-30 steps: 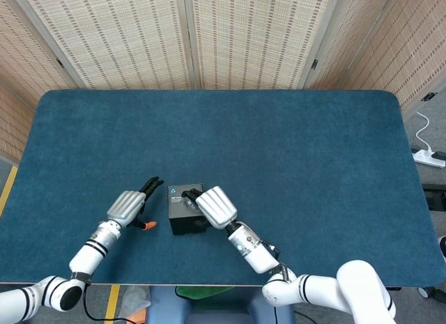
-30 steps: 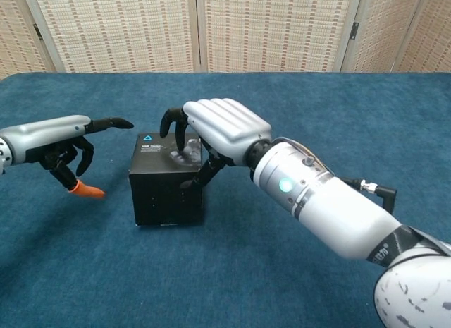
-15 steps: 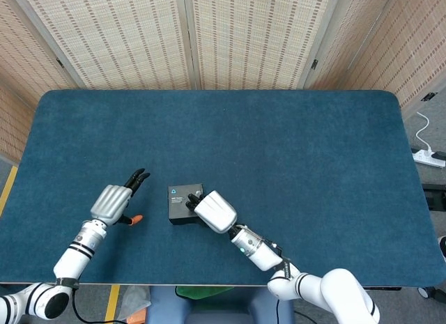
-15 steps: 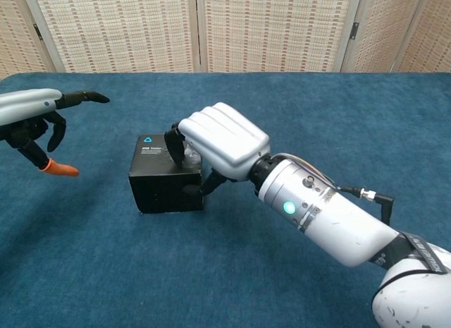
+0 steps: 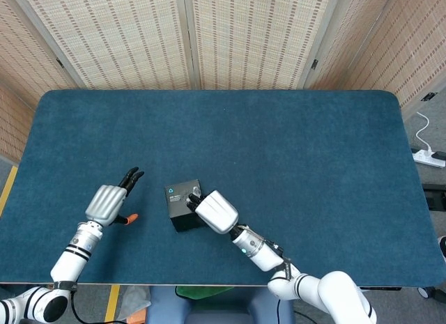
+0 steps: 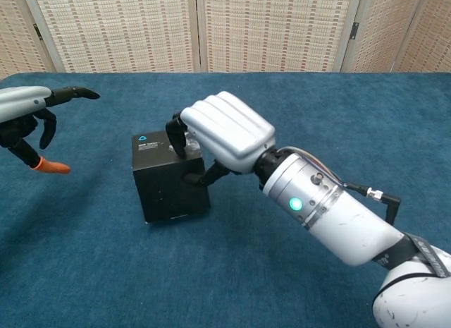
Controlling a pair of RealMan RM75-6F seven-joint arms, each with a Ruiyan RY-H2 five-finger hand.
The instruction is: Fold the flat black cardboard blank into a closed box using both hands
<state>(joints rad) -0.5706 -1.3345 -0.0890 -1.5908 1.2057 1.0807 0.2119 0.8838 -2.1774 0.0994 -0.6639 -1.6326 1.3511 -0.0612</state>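
The black box (image 5: 180, 201) stands folded up on the blue table (image 5: 279, 150), with a white label on its top, slightly turned; it shows in the chest view as the black box (image 6: 163, 180). My right hand (image 5: 217, 212) grips it from the right. In the chest view the right hand (image 6: 227, 132) has its dark fingers curled over the top edge and its thumb pressed against the side wall. My left hand (image 5: 108, 204) hovers apart to the left, holding nothing. In the chest view the left hand (image 6: 28, 116) has spread fingers and an orange thumb tip.
Woven folding screens (image 5: 188, 38) stand behind the table's far edge. A white power strip (image 5: 430, 157) lies on the floor past the right edge. The hands and box are close to the table's front edge (image 5: 209, 285).
My left hand has drawn away from the box to the left. My right hand has stayed on the box and turned it slightly, shifting it a little.
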